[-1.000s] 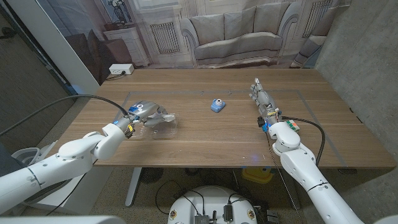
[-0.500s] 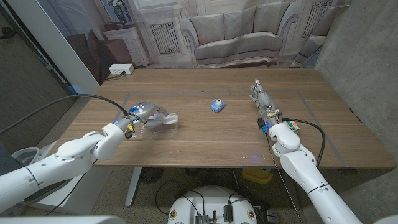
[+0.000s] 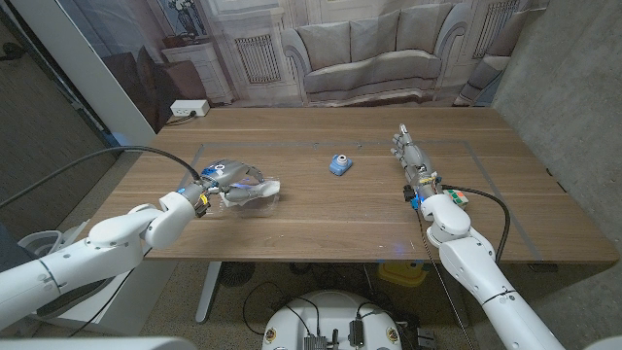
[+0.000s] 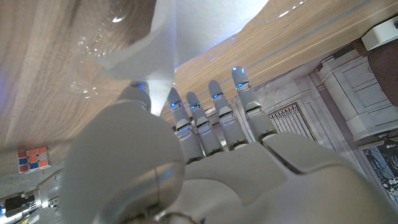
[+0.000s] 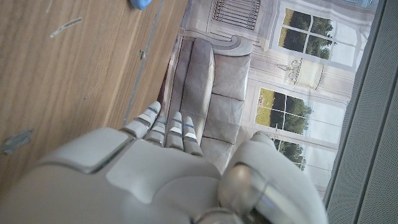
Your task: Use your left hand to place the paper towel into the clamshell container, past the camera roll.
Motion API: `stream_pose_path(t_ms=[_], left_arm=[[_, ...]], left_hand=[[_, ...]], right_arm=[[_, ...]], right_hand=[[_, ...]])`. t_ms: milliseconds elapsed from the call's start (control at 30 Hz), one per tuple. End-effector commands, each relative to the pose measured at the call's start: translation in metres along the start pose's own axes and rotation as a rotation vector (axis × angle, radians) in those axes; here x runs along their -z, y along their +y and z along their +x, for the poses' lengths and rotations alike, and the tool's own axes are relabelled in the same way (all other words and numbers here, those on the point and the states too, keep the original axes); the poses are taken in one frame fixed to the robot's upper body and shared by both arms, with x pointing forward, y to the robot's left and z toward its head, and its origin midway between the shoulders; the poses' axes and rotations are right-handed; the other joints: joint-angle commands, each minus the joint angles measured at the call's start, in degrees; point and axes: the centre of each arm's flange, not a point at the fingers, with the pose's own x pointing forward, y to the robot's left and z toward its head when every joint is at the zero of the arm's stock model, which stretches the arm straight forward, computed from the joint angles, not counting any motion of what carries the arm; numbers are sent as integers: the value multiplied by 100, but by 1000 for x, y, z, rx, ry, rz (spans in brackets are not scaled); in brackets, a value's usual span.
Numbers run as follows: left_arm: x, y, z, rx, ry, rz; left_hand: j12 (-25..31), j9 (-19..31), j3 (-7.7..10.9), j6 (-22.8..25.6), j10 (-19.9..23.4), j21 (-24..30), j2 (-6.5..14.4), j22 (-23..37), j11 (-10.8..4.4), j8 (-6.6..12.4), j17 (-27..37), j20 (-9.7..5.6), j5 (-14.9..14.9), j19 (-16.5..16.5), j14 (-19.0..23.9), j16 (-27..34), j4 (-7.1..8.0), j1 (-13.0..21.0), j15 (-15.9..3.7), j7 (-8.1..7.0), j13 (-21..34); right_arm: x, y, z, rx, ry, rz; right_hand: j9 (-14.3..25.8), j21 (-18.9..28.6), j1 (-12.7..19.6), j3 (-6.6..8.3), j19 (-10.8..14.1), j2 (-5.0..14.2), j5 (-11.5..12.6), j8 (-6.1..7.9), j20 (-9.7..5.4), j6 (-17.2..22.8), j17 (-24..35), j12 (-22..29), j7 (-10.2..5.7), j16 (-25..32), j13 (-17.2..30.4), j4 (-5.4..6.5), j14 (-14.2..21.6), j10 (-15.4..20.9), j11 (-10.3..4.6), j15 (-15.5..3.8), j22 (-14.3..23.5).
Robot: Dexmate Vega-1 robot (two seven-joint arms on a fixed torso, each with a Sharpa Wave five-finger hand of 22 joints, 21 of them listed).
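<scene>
The left robot hand (image 3: 225, 185) pinches a crumpled white paper towel (image 3: 255, 191) over the clear, glossy clamshell container (image 3: 243, 199).

**A robot test room dressed as a parlour**

This looks like a lab or test room. A wooden tabletop (image 3: 369, 209) stands before a printed backdrop (image 3: 369, 49) picturing a sofa, panelled walls and radiators; the right wrist view shows painted windows on it too. Bare grey walls flank the backdrop, cables trail on the floor under the tabletop, and a power strip (image 3: 190, 108) lies on its far left corner.
</scene>
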Motion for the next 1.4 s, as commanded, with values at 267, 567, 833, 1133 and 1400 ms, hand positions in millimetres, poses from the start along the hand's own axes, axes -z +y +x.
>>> stream_pose_path(t_ms=[267, 567, 833, 1133, 1400], left_arm=[[1, 1, 0, 8, -3, -30], [1, 5, -1, 2, 1, -32], [1, 11, -2, -10, 8, -27], [3, 21, -4, -46, 16, -30], [3, 27, -5, -75, 15, -30]], left_hand=[[54, 14, -233, -353, -170, -137, -16, 17, 97, -189, -83, 68, 117, -109, -96, 74, 402, -663, -259, -24, -77], [64, 29, -386, -502, -244, -194, -63, 18, 158, -266, -125, 107, 160, -115, -119, 91, 572, -1003, -215, -36, -113], [77, 34, -425, -519, -243, -218, -64, 19, 162, -278, -142, 123, 184, -124, -122, 98, 615, -1096, -201, -46, -126], [93, 38, -454, -520, -233, -239, -53, 20, 168, -285, -163, 139, 214, -117, -92, 117, 642, -1165, -205, -32, -142], [103, 40, -471, -498, -225, -253, -45, 20, 168, -280, -179, 133, 236, -104, -74, 127, 651, -1202, -229, -21, -155]], right_arm=[[-2, -1, -3, -5, -1, -1], [-3, -3, -4, -4, -5, -1], [-4, -4, -4, -6, -8, -3], [-3, -4, -6, -3, -11, -2], [-4, -5, -10, 6, -14, -2]], right_hand=[[12, -23, 13, 7, 70, 42, -15, 4, -43, 33, 10, 4, -16, 6, 14, -17, 69, 22, 3, 15, 33], [12, -26, 18, 7, 71, 47, -16, 2, -38, 30, 10, 3, -17, 7, 15, -23, 78, 22, 5, 15, 33], [12, -28, 25, 10, 72, 53, -16, 3, -33, 32, 9, 4, -26, 5, 15, -29, 79, 28, 10, 9, 33], [12, -29, 32, 11, 76, 58, -17, 4, -26, 34, 9, 5, -31, 2, 15, -36, 77, 31, 6, 16, 33], [13, -31, 37, 12, 76, 61, -18, 5, -25, 38, 8, 7, -35, 1, 16, -41, 76, 38, 7, 15, 33]])
